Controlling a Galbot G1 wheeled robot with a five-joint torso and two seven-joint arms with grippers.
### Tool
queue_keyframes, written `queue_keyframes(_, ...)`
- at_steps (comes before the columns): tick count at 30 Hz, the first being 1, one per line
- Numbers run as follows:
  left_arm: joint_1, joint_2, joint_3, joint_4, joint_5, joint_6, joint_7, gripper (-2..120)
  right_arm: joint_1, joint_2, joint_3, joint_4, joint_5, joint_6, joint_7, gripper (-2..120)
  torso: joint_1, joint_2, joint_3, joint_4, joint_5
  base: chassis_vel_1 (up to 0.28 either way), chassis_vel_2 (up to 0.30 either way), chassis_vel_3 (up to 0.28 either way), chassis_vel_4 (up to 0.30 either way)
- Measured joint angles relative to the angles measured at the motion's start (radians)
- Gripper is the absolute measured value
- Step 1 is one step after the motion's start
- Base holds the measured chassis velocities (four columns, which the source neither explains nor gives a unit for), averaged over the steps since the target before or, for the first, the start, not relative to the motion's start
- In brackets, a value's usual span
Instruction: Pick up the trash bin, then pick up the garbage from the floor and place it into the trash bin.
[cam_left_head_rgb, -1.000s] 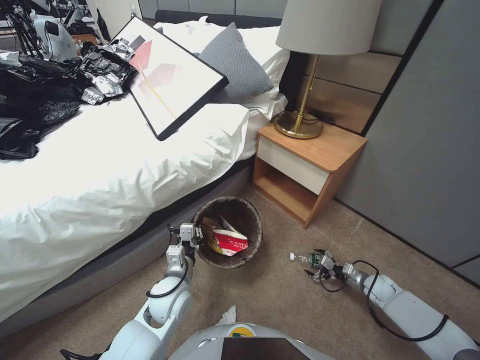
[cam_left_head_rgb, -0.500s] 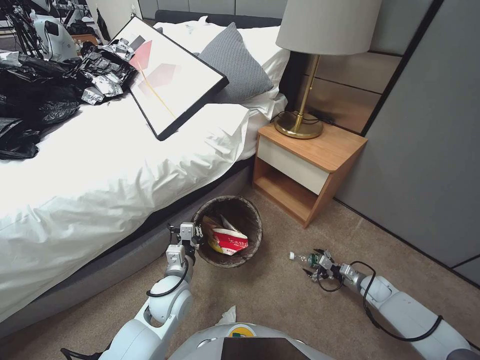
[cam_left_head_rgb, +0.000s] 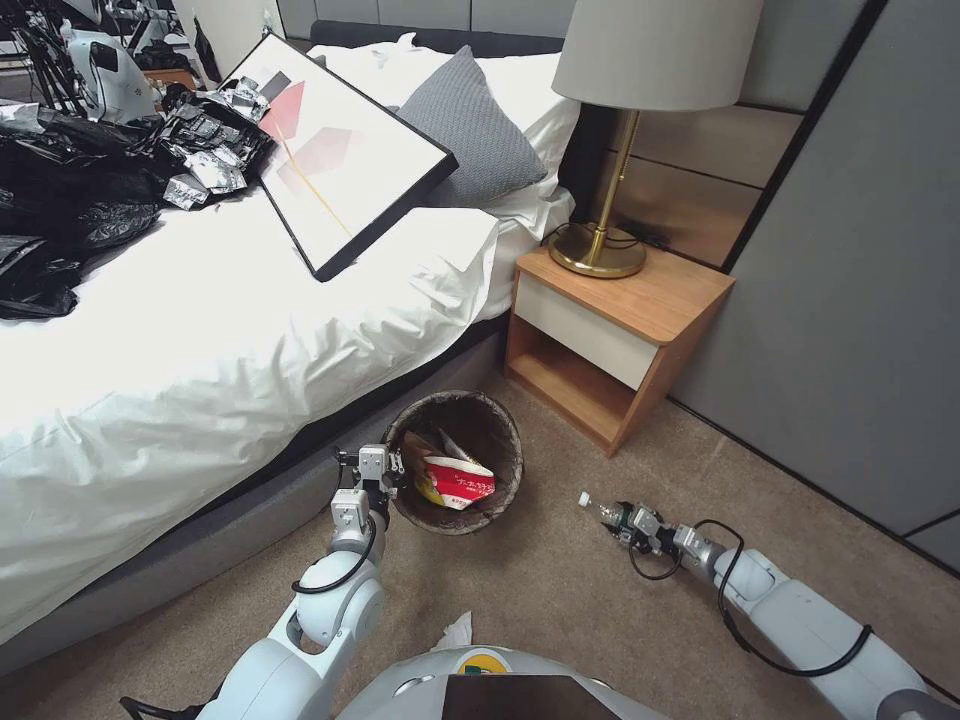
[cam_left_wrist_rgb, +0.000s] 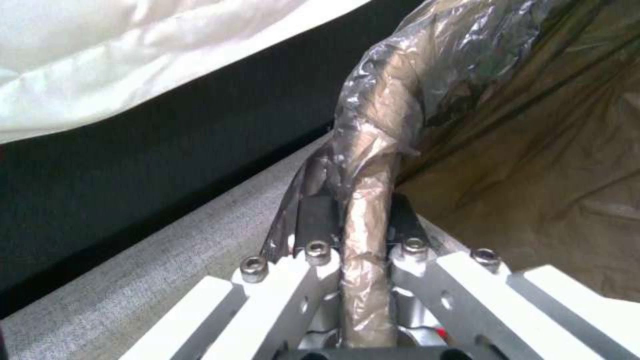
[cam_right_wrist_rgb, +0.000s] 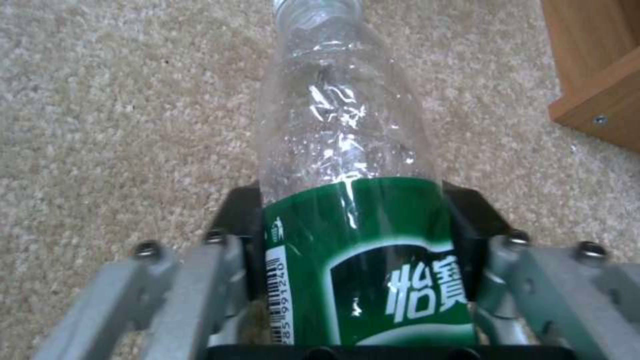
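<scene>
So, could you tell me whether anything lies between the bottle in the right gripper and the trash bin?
Nothing visible does. The right gripper is shut on the clear bottle, and only bare carpet separates it from the trash bin, whose rim the left gripper grips beside the bed.

Left arm bent upward, left gripper (cam_left_head_rgb: 383, 466) pinched shut. Right arm stretched low and forward, right gripper (cam_left_head_rgb: 622, 519) closed on held object.

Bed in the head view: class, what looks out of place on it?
A framed picture lies tilted across the bed, leaning on the pillows, and black bags with crumpled foil are heaped on the sheet.
</scene>
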Motion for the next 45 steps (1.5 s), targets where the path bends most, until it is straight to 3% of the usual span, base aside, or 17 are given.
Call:
queue_keyframes(5,-0.002,0.0,0.0,0.0,0.0,0.0,0.0,2,-0.004,-0.001,0.003,0.01,0.001,-0.005,0.0,32,0.0,0.0,0.0,0.0,0.0001,0.0,0.0,0.0,0.0)
queue_keyframes(12,-0.001,0.002,0.006,0.0,0.0,0.0,-0.001,2,-0.023,-0.004,0.023,0.041,0.006,-0.014,0.016,32,0.0,0.0,0.0,0.0001,0.0009,0.0,0.0,0.0,0.0)
queue_keyframes(16,0.002,0.009,0.01,0.0,-0.001,0.001,-0.001,2,-0.056,-0.017,0.071,0.131,0.047,-0.026,0.059,32,0.0,0.0,0.0,0.0001,0.0013,0.0,0.0,0.0,0.0)
queue_keyframes(22,0.012,0.016,0.018,-0.003,-0.002,0.003,-0.002,2,-0.149,-0.051,0.191,0.407,0.153,-0.04,0.149,32,0.0,0.0,0.0,0.0001,0.0003,0.0,0.0,0.0,0.0)
queue_keyframes(27,0.015,0.019,0.02,-0.003,-0.002,0.003,-0.002,2,-0.177,-0.059,0.226,0.501,0.19,-0.04,0.192,32,0.0,0.0,0.0,0.0003,0.0004,0.0,0.0,0.0,0.0)
queue_keyframes(29,0.019,0.019,0.022,-0.003,-0.001,0.004,-0.002,2,-0.217,-0.061,0.276,0.627,0.232,-0.04,0.256,32,0.0,0.0,0.0,0.0002,0.0003,0.0,0.0,0.0,0.0)
queue_keyframes(35,0.021,0.021,0.023,-0.003,0.0,0.005,-0.002,2,-0.278,-0.059,0.334,0.812,0.246,-0.046,0.351,32,0.0,0.0,0.0,0.0001,0.0002,0.0,0.0,0.0,0.0)
queue_keyframes(38,0.021,0.016,0.025,-0.002,0.004,0.005,-0.002,2,-0.328,-0.04,0.38,0.978,0.251,-0.074,0.411,32,0.0,0.0,0.0,0.0004,0.0,0.0,0.0,0.0,0.0)
queue_keyframes(45,0.022,0.013,0.029,-0.001,0.006,0.009,-0.002,2,-0.381,-0.014,0.384,1.177,0.259,-0.104,0.433,32,0.0,0.0,0.0,0.0002,0.0,0.0,0.0,0.0,0.0)
